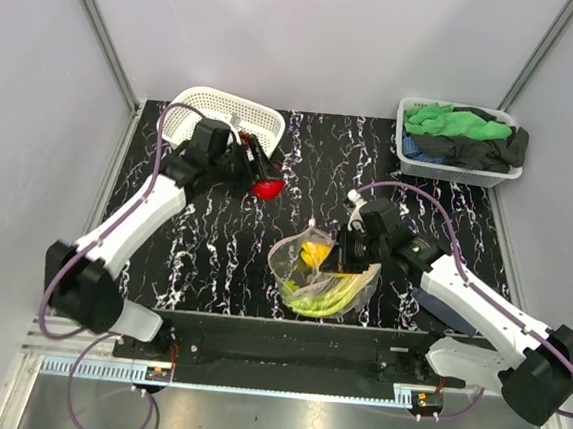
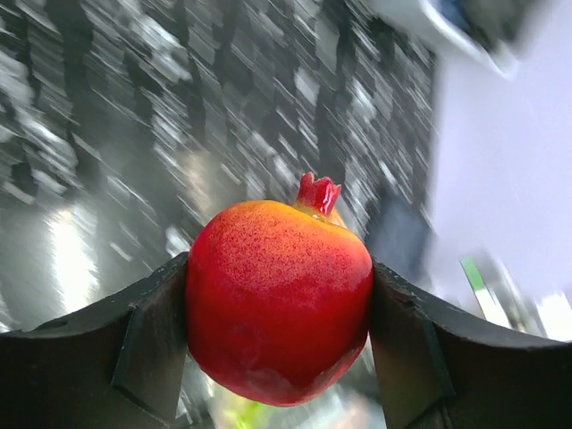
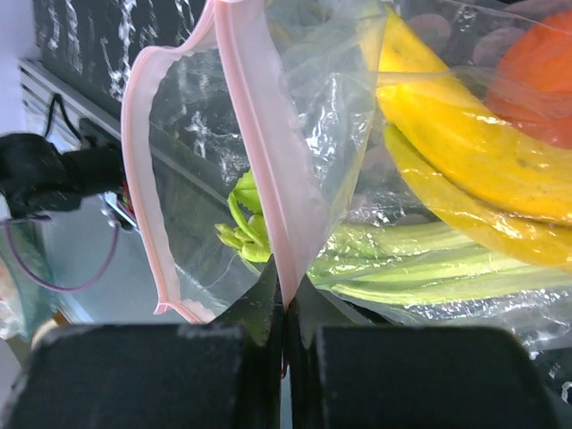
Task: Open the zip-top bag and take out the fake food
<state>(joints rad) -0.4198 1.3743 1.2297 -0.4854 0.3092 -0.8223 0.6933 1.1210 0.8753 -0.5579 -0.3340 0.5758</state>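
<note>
Where the top view looks down on the black marbled worktop (image 1: 213, 253), the zip-top bag (image 1: 326, 273) lies at the near edge, between the two arms. The yellow banana (image 1: 313, 252) and pale-green stalks (image 1: 314, 299) show through it; the rest of its contents is lost in creased plastic. Right arm (image 1: 461, 290): jaws at the bag's far right side, their tips showing left of the wrist. Left arm (image 1: 135, 221): jaws hold the red round fruit (image 1: 266, 188) just beside the white lattice basket (image 1: 226, 104); the fruit is held well clear of the worktop. A second basket (image 1: 456, 171) at the far right corner holds a green cloth (image 1: 455, 119) and a black cloth (image 1: 473, 149).

Left wrist view: the red round fruit (image 2: 279, 299), small crown upward, sits clamped between two dark fingers (image 2: 152, 349), jaws spread wide around it. Fingers are cut off by the lower edge; the background is smeared and unreadable.

Right wrist view: jaws pinched tight on the bag's pink zip strip (image 3: 259, 161); fingers (image 3: 264, 308) meet with only the film between them. The other strip (image 3: 143, 179) curves away on the left, so the mouth gapes. Inside the zip-top bag (image 3: 304, 80) lie the banana (image 3: 465, 152), the stalks (image 3: 402, 264) and an orange piece (image 3: 536, 71) cut off at the top right corner.
</note>
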